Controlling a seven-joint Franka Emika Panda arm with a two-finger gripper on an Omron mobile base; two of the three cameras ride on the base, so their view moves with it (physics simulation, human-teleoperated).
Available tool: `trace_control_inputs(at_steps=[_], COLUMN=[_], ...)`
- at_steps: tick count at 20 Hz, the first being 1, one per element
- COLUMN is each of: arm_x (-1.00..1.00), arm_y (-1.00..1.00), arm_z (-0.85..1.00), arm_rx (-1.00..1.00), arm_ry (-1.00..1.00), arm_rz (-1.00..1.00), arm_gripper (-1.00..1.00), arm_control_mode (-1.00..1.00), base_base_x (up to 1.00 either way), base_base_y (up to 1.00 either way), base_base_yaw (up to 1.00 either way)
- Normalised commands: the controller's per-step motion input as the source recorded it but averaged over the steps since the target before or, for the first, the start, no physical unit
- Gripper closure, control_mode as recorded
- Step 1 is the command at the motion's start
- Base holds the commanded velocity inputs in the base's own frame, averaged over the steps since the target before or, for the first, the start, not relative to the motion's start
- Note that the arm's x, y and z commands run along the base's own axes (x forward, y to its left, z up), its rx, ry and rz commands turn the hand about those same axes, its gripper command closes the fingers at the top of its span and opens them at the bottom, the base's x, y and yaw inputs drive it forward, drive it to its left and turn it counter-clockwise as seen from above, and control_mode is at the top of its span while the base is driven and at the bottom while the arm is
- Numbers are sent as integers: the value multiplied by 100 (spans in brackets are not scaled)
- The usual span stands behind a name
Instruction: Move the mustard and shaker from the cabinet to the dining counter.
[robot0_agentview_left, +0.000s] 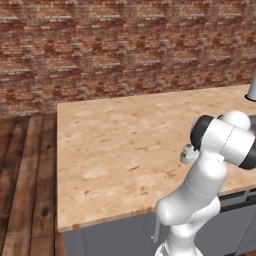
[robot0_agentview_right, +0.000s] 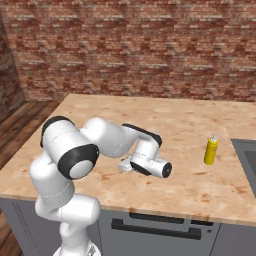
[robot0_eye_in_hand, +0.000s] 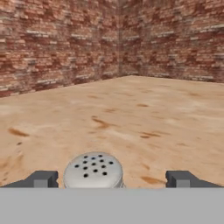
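The shaker (robot0_eye_in_hand: 93, 170), grey with a perforated rounded cap, stands upright on the dining counter (robot0_eye_in_hand: 131, 113) in the hand view. It sits between my fingertips (robot0_eye_in_hand: 42, 178), nearer the left one, with a wide gap to the right one. My gripper (robot0_eye_in_hand: 112, 179) is open and holds nothing. In the right base view the hand (robot0_agentview_right: 146, 163) lies low over the light-wood counter (robot0_agentview_right: 165, 120). The yellow mustard (robot0_agentview_right: 211, 150) stands upright on that counter, to the right of the hand. The cabinet is below the counter.
A brick wall (robot0_agentview_right: 130, 50) runs behind the counter. A tall steel cylinder (robot0_agentview_left: 251, 87) stands at the counter's far right edge. A dark recessed panel (robot0_agentview_right: 247, 157) lies right of the mustard. Wooden floor (robot0_agentview_left: 25, 175) lies left of the counter.
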Motion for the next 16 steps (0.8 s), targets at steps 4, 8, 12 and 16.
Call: trace_control_inputs(at_steps=[4,8,12,16], arm_x=[-10,-1,0,-21], arm_y=[-4,0,0,2], arm_z=[34,54,75,95], arm_rx=[4,1,0,0], arm_ry=[0,-4,-11,-15], arm_rz=[0,0,0,-2], arm_gripper=[-100,-100,-100,-100], arm_control_mode=[-100,-100,-100,-100], base_base_x=[0,0,0,0], base_base_y=[0,0,0,0], base_base_yaw=[0,0,0,0])
